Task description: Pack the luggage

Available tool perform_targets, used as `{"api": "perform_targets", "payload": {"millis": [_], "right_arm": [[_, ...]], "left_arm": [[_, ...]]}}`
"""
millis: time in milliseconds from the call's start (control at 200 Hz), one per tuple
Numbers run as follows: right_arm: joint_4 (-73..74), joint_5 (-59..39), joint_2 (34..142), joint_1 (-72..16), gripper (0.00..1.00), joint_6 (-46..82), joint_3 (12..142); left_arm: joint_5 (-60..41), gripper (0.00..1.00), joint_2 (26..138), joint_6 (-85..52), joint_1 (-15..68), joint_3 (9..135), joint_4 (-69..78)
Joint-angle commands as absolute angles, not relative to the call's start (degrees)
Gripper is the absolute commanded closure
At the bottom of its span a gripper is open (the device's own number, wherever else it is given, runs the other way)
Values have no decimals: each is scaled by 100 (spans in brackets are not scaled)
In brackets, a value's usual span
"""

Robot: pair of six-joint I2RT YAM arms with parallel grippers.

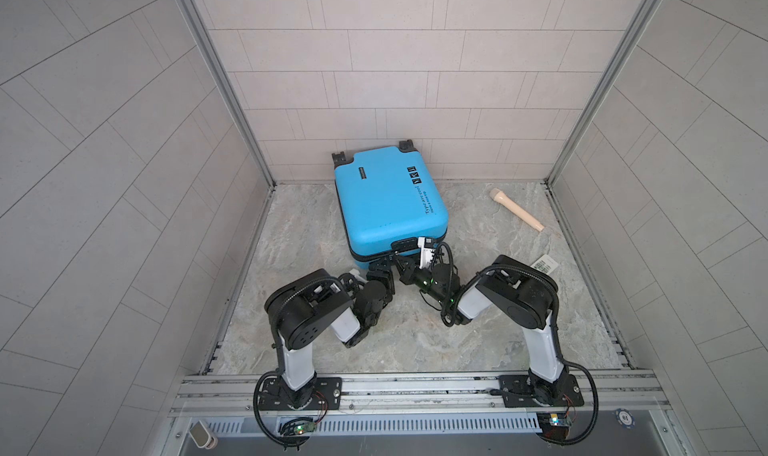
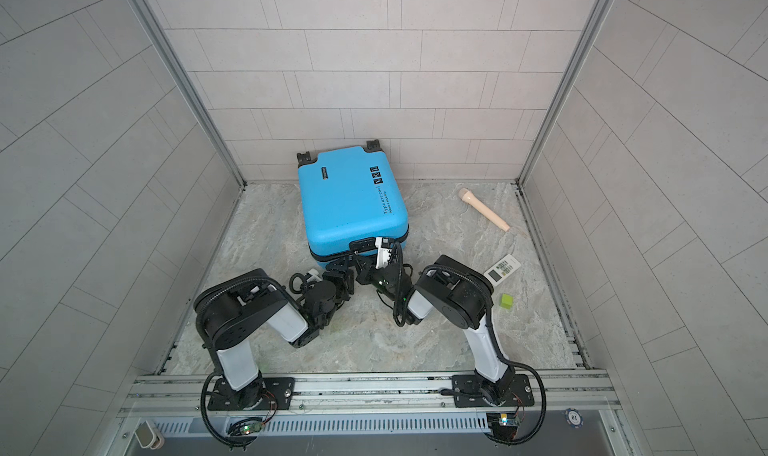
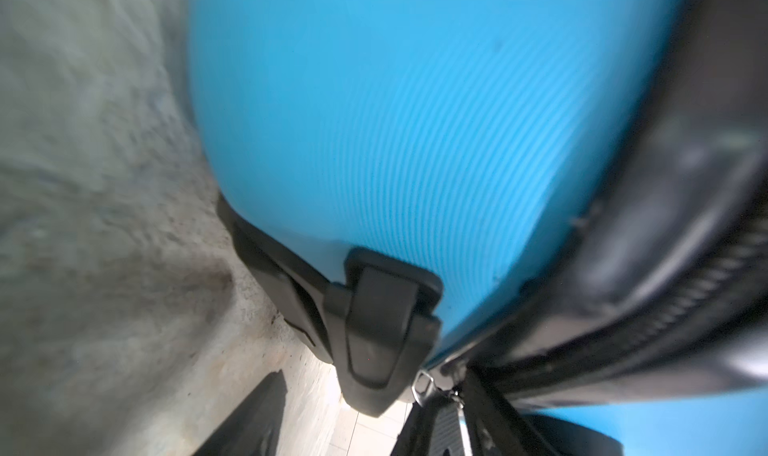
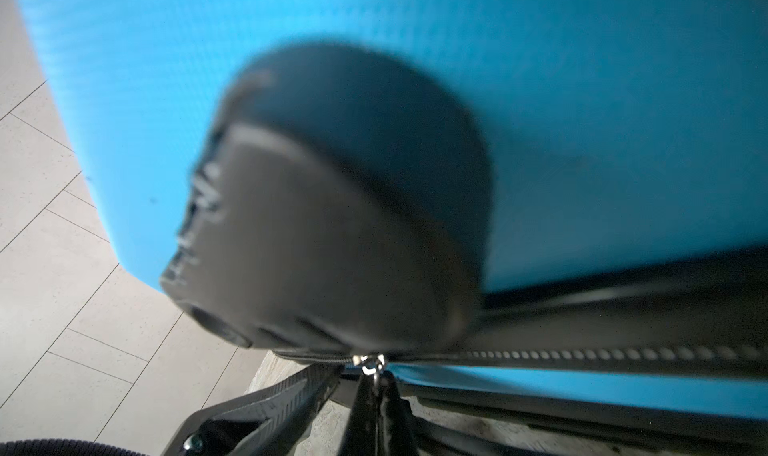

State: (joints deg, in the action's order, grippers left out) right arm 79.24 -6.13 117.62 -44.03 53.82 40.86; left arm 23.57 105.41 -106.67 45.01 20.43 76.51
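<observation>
The luggage (image 1: 384,202) lies flat, face up, at the back middle of the bench (image 1: 395,350). Its wheels (image 1: 340,158) point toward the rear wall and its near edge is at both arms.

The right gripper (image 4: 371,377) has its fingers pressed together on the small metal zipper pull (image 4: 370,362). That tab is tiny and could slip free under a hard or off-line tug, or the slider could jam on the corner curve.

The left gripper (image 3: 365,391) has its fingers (image 3: 253,416) spread, with a black moulded fitting (image 3: 386,321) just ahead of them. They clamp nothing that I can see, so the case may skid or turn on the bench instead of the zipper running.

Counted: one luggage, two wheels showing, one zipper pull, two grippers. Further out on the bench are one beige microphone (image 1: 517,209), one remote control (image 2: 502,269) and one green cube (image 2: 506,301). All three are well apart from the case and, I judge, unpacked.
</observation>
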Motion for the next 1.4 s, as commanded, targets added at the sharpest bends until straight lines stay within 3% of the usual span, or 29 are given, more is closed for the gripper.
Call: {"api": "perform_targets", "payload": {"millis": [0,385,655,841,1271,1396], "right_arm": [[8060,-325,11566,-4258,100,5395,4069],[8060,-272,11569,-4242,100,5421,4069],[7940,6,11436,-4202,100,5336,3903],[7871,261,11309,-4168,100,5283,3716],[7671,148,11224,-4167,100,5273,3779],[7697,162,11174,-4173,100,5248,3712]], "left_arm": [[2273,32,10760,-10720,4411,2221,7711],[2609,42,11070,-10921,4385,2276,7717],[2690,32,11085,-10998,4377,2138,7714],[2749,32,11143,-11035,4376,2134,7714],[2726,48,11382,-10683,4368,2583,7703],[2713,63,11515,-10692,4372,2698,7700]]}}
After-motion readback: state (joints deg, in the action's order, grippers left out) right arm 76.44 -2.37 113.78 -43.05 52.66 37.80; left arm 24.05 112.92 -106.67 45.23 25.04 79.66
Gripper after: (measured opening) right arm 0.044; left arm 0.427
